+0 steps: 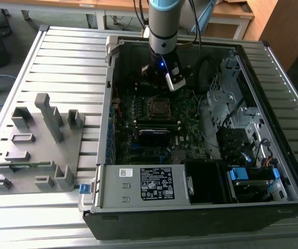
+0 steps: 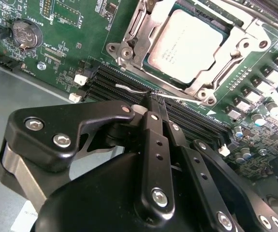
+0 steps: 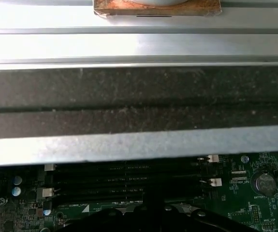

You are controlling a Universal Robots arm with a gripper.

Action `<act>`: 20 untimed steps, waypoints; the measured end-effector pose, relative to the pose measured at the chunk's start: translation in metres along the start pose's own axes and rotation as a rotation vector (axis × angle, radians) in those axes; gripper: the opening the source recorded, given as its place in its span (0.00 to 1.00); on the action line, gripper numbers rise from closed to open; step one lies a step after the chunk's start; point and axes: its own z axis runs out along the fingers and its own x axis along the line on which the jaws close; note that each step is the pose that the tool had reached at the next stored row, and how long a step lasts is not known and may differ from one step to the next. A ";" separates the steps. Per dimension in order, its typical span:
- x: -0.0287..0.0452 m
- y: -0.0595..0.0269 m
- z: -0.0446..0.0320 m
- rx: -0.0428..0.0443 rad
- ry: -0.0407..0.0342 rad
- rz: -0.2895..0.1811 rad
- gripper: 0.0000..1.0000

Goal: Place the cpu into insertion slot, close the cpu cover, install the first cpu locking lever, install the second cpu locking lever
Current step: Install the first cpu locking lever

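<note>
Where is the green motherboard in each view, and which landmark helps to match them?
Exterior view: motherboard inside the open computer case, under the arm.
Second wrist view: motherboard just beyond the claw, carrying the cpu.
First wrist view: motherboard beside the grey case wall.
Landmark: the round coin battery, in both wrist views.

Your cpu: dull silver-grey metal top, matt, smooth. Around it, cpu cover: bright bare metal, glossy where light hits. Under both you see motherboard: green, lacquered sheen. On it, coin battery: polished metal. Your gripper: black, satin, smooth, with shiny steel screw heads. Computer case: grey sheet metal, matt. Table you work on: ribbed pale metal, satin. Fixture block: matt grey, plastic-looking. Desk behind: wood.
</note>
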 end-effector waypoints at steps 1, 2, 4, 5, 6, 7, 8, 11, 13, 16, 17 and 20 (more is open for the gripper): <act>-0.0002 0.0001 0.0001 -0.0001 -0.0001 0.000 0.10; -0.0005 0.0003 0.0002 -0.0002 -0.0001 0.000 0.10; -0.0011 0.0005 0.0004 -0.0001 -0.0001 0.000 0.10; -0.0014 0.0006 0.0004 -0.0002 -0.0001 0.000 0.10; -0.0018 0.0006 0.0005 -0.0003 -0.0001 0.000 0.10; -0.0021 0.0007 0.0005 -0.0002 -0.0001 0.000 0.10; -0.0024 0.0007 0.0005 -0.0001 -0.0001 0.000 0.10; -0.0041 0.0008 0.0008 -0.0001 -0.0001 0.000 0.10; -0.0051 0.0008 0.0009 -0.0002 0.0000 0.000 0.10; -0.0059 0.0009 0.0012 0.0000 0.0000 0.000 0.10; -0.0060 0.0008 0.0014 0.0000 0.0001 0.000 0.10; -0.0062 0.0006 0.0024 -0.0001 0.0000 0.000 0.10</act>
